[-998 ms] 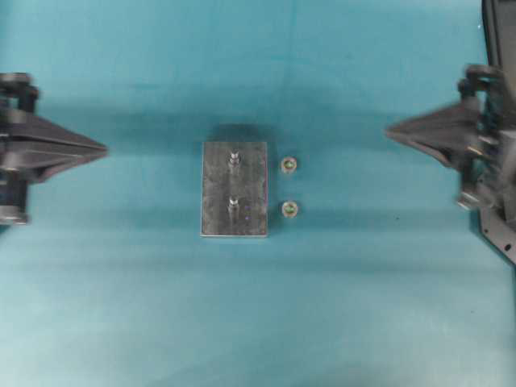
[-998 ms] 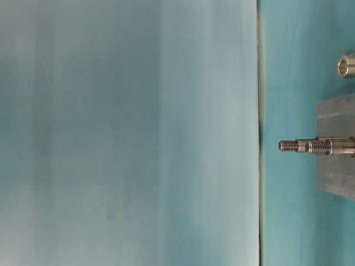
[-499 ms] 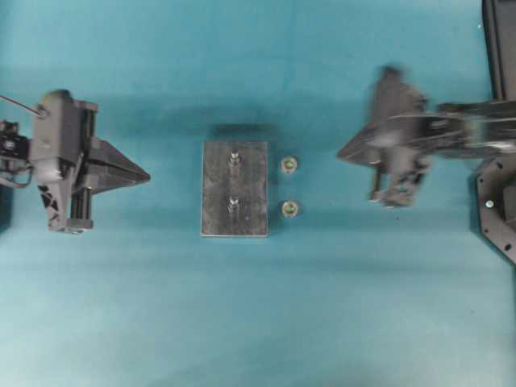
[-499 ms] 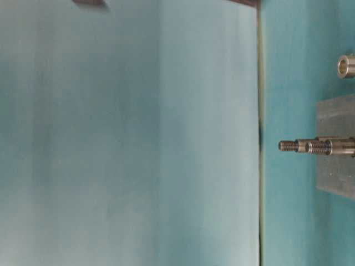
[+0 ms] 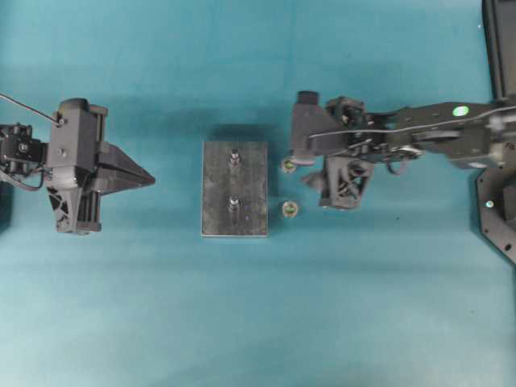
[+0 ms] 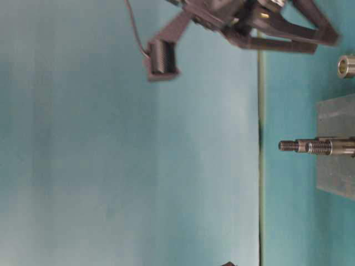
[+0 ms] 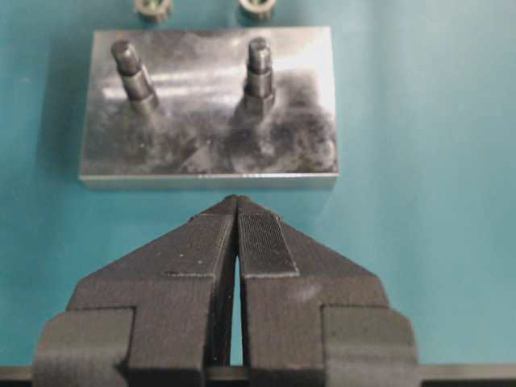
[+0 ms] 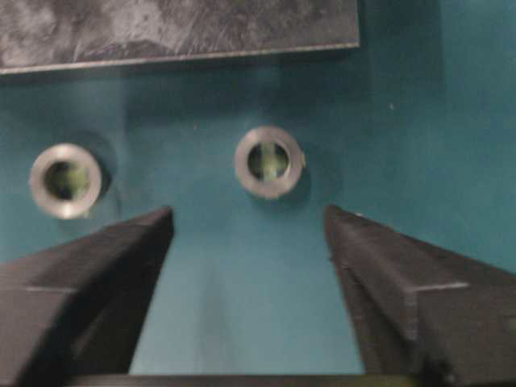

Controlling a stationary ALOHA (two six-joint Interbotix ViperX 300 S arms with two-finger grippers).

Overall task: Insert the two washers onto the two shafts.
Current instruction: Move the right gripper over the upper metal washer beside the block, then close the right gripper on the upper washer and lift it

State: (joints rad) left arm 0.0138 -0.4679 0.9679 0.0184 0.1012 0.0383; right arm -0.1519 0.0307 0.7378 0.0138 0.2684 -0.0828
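Two small metal washers lie on the teal table just right of a metal block (image 5: pixel 234 189) with two upright shafts; the right gripper (image 8: pixel 248 230), jaws spread wide and holding nothing, points toward the far washer (image 8: pixel 269 161), which sits centred just ahead of its tips, while the near washer (image 8: pixel 65 180) lies close beside one finger. The likely failure is that finger nudging the near washer aside, or the small ring slipping out as the jaws close. The left gripper (image 7: pixel 236 234), jaws pressed together and empty, points at a slant down toward the block from its left, well apart.
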